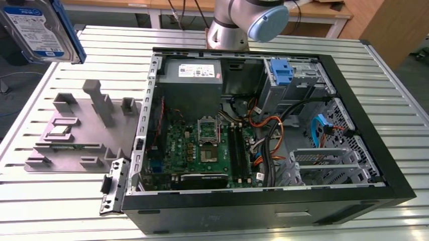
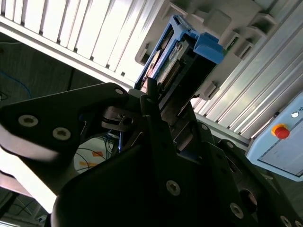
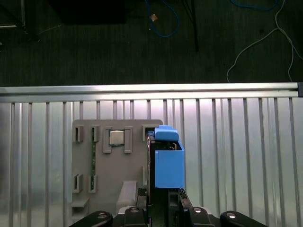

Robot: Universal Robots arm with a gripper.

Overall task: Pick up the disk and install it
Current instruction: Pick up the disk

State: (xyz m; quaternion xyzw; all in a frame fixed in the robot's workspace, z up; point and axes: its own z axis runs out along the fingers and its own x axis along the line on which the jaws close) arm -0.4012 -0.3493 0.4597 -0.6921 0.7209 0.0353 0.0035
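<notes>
One drive, the disk (image 1: 39, 30), hung high in the exterior view's upper left corner. Its labelled face was turned to the camera and part of it was cut off by the frame edge. In both wrist views the gripper (image 3: 163, 196) was clamped on it. The fingers (image 2: 151, 99) pressed its two broad faces near one end, so its long axis ran straight out from them, with the blue carrier's tab at the far end. In the first wrist view it stood edge-on above the grey holder plate (image 3: 118, 165) on the slatted tabletop (image 3: 236, 156), clear of both.

What mattered most, I judged, was the gap. The open computer case (image 1: 395, 186) lay well apart from the disk, toward the exterior view's right. Its drive cages, one carrying a bare blue bracket (image 1: 282, 73), sat apart in the right half of the case.

Where exactly the finger pads met the metal was hidden behind the gripper's own dark body. Which cage slot was free could not be made out past the cables (image 1: 268, 135) and sheet metal.
</notes>
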